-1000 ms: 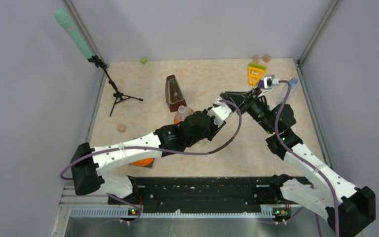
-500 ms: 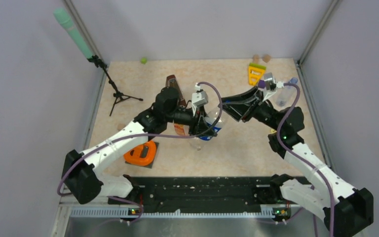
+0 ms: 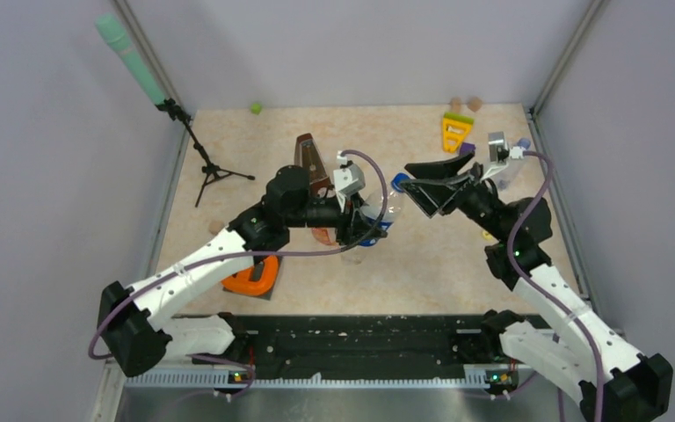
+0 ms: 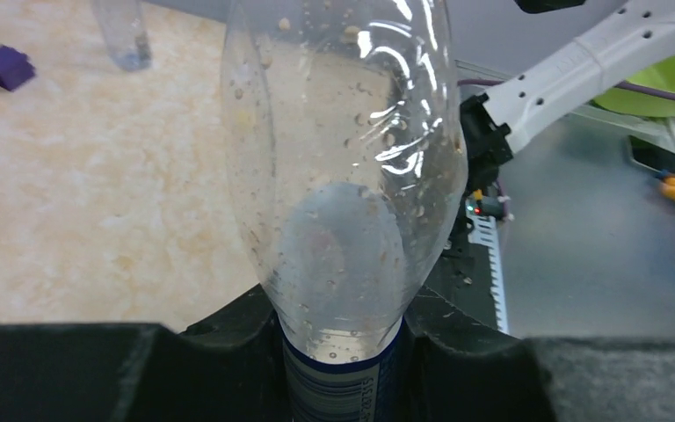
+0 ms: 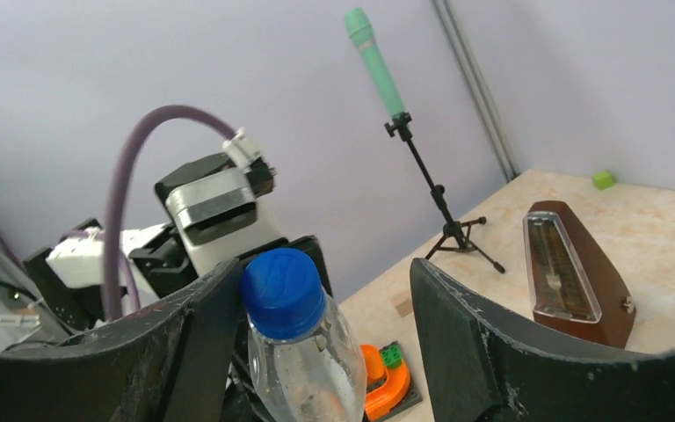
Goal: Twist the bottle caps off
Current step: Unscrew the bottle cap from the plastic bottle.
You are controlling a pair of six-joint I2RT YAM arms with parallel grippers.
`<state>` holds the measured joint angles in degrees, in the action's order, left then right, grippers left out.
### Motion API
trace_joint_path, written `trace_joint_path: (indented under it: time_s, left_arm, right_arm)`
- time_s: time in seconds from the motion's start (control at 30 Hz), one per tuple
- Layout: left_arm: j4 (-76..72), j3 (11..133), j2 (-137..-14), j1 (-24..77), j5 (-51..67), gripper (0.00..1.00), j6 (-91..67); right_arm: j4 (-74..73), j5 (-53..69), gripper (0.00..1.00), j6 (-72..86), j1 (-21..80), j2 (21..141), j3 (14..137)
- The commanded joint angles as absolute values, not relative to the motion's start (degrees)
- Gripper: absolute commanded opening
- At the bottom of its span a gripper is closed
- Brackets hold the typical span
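Observation:
My left gripper (image 3: pixel 362 224) is shut on the slim clear bottle (image 3: pixel 376 215) with the blue label, holding it off the table with its neck tilted toward the right arm. In the left wrist view the bottle (image 4: pixel 343 176) rises from between the black fingers (image 4: pixel 185 369). Its blue cap (image 5: pixel 283 290) sits between the jaws of my open right gripper (image 5: pixel 316 343), close beside one finger, with a wide gap to the other. From above, the cap (image 3: pixel 398 182) lies at the right gripper (image 3: pixel 413 183). A second clear bottle (image 3: pixel 505 171) stands far right. An orange-tinted bottle (image 3: pixel 321 234) is partly hidden behind my left arm.
A brown metronome (image 3: pixel 310 163) stands behind the left gripper. A microphone on a tripod (image 3: pixel 206 167) is far left. An orange block piece (image 3: pixel 250 277) lies near the left arm. A yellow toy (image 3: pixel 455 132), a purple block (image 3: pixel 466 149) and wooden discs (image 3: pixel 475 103) sit at the back right.
The left arm pulled back and lifted the blue-label bottle, tilting its cap to the right. The right gripper was closed at the blue cap and has opened to let go of it.

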<state>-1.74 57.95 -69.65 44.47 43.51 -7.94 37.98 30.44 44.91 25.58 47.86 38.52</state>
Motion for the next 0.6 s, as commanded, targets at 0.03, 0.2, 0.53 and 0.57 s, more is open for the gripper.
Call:
trace_joint_path:
  time_s: [0.03, 0.2, 0.53, 0.57]
  left_arm:
    - [4.0, 60.0, -67.7, 50.5, 27.2, 0.0, 0.8]
    - [7.9, 63.2, -70.3, 56.0, 13.2, 0.0, 3.2]
    - [4.3, 62.6, -70.6, 58.1, 3.4, 0.0, -1.5]
    - [4.2, 62.6, -70.6, 58.2, 3.3, 0.0, -1.6]
  right_arm:
    - [33.1, 23.4, 0.7, 43.9, 25.3, 46.6, 40.8]
    - [34.0, 25.3, 0.72, 44.6, 25.6, 48.3, 41.8]
    - [29.6, 22.0, 0.62, 41.0, 27.9, 48.4, 42.2]
    - [29.3, 21.9, 0.58, 41.0, 27.9, 48.6, 42.3]
